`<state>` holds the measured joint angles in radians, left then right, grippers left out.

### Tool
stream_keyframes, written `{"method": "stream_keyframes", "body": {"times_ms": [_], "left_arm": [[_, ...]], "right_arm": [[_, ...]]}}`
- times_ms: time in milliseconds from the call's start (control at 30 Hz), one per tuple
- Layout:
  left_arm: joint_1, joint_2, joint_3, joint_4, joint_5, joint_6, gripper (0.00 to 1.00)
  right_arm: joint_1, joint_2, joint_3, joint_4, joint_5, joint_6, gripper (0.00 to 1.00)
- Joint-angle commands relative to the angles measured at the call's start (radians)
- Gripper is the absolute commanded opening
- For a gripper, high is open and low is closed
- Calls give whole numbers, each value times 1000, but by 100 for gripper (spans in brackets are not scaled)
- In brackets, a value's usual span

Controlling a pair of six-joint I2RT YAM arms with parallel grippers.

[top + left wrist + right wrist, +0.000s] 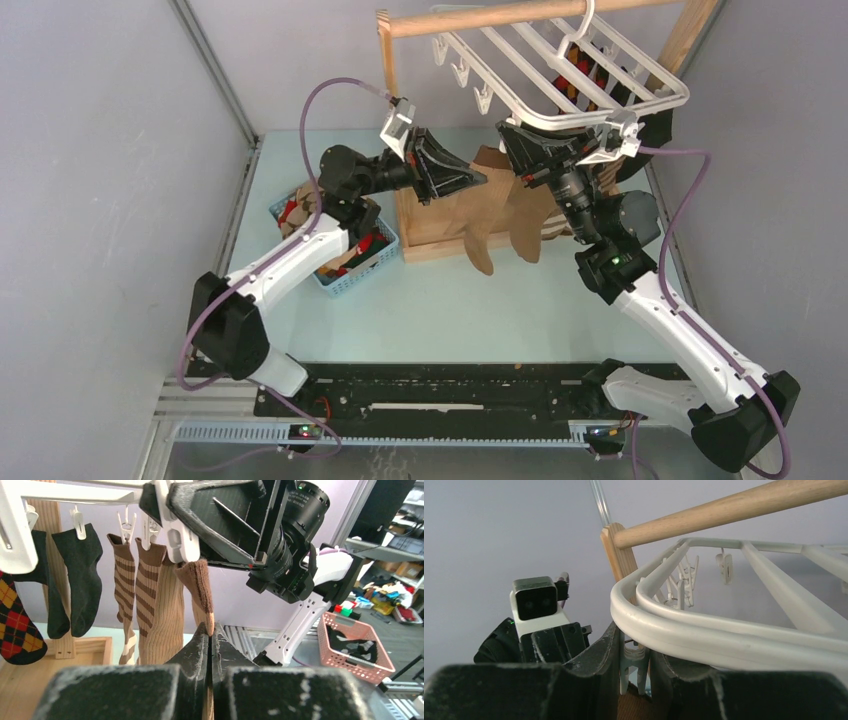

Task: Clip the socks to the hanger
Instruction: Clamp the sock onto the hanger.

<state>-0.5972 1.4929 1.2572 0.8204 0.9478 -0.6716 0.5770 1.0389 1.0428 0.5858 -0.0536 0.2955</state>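
Observation:
The white hanger (570, 70) hangs from a wooden rail. My right gripper (634, 666) is shut on one of its white clips (634, 660) at the near rim, seen from the left wrist as the clip (176, 537) between black fingers (220, 515). My left gripper (210, 630) is shut on a tan sock with a brown cuff (199, 582), holding it upright. The cuff's top edge touches the clip's lower end. Brown fabric (634, 707) shows just under the clip's prongs. Black (75, 570), striped (147, 585), ribbed tan (165, 615) and argyle (15, 625) socks hang clipped beside it.
A wooden stand (440, 225) with its rail (480, 18) carries the hanger. A blue mesh basket (350, 272) holding more socks sits at the left by the left arm. Both grippers (478, 182) (512, 135) meet under the hanger's front corner. A pink basket (355, 645) lies beyond the table.

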Motion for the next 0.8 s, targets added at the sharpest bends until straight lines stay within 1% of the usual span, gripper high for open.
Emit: {"method": "stream_keyframes", "body": {"times_ms": [0,133,367,600,767], "left_arm": [[15,30,68,131,18,-154,0],[18,56,90,172,29,-212,0],[24,98,121,303,35,-334,0],[28,127,131,337,40,-387,0],[29,140,121,365,108,-425,0]], "right_arm": [[-6,-22,43,12,-18,33,12],[-7,-23,42,13,-23,38,12],[-15,-22,43,10,-34,47,11],[-24,-23,43,16,-49,63,11],[-35,-19,56,22,-53,72,11]]}}
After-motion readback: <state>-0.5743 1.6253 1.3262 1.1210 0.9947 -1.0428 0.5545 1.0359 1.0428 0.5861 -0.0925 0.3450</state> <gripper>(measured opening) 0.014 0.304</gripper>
